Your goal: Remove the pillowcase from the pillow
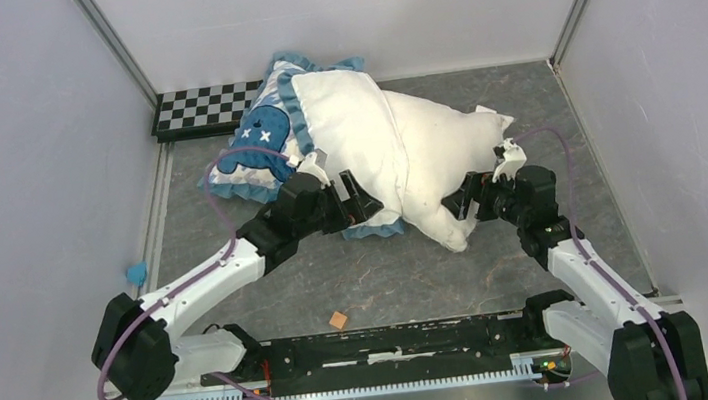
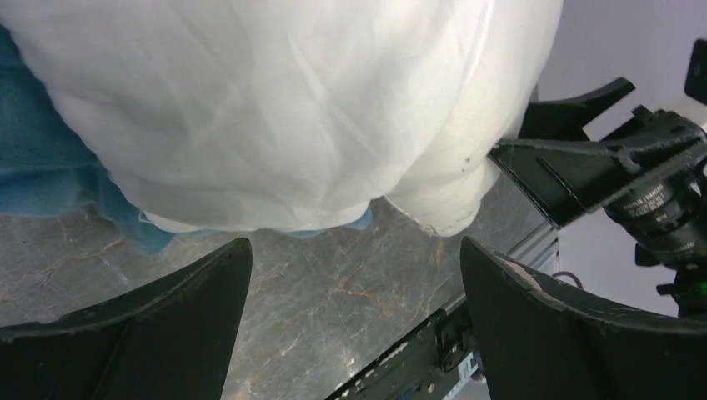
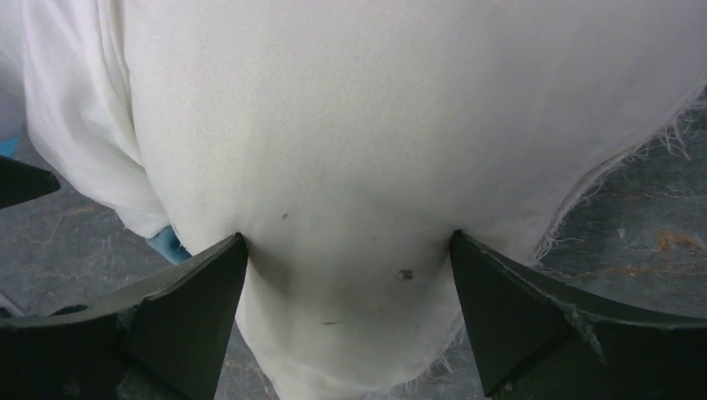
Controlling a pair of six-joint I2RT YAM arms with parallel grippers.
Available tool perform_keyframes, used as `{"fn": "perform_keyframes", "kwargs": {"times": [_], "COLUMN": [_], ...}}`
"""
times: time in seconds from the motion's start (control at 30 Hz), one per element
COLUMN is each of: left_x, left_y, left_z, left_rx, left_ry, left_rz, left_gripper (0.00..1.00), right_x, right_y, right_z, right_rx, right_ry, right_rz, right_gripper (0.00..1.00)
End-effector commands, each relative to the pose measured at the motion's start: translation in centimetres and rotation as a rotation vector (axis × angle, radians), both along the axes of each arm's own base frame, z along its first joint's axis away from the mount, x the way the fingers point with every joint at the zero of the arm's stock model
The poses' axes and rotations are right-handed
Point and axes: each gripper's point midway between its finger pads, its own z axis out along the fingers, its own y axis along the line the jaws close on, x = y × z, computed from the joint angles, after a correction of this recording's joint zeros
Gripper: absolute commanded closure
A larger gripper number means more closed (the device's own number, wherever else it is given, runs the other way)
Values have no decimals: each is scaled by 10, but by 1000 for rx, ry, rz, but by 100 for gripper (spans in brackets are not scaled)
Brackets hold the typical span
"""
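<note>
Grey tabletop (image 1: 369, 279); pillowcase (image 1: 267, 134) partly hides pillow (image 1: 425, 152) from above.

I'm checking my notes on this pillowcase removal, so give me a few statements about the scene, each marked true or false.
1. The right gripper has pillow fabric between its fingers. True.
2. The left gripper is shut on the blue trim. False: its fingers are spread with bare table between them, and the cloth lies beyond their tips.
3. The pillowcase is fully off the pillow. False: it still overlaps the pillow's left part.
4. A checkerboard sits at the far left corner of the table. True.
5. The pillow lies between the two arms. True.
</note>
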Motion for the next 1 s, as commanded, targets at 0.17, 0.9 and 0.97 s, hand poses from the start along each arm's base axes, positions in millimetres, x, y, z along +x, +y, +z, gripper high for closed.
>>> {"fn": "perform_keyframes", "kwargs": {"times": [0.17,0.9,0.97], "left_x": [47,93,87], "left_y": [-4,145,170], "left_z": [-18,32,40], "left_rx": [-84,57,50], "left_ry": [33,-75,-78], "left_rz": [261,510,585], "left_gripper": [0,98,98], "right_x": [1,22,24], "right_y": [9,-62,-85], "right_z": [0,22,32], "right_rx": [89,-172,-223], "right_ry": [-41,-66,-70], "right_rz": [8,-311,-412], "right_gripper": [2,100,100]}}
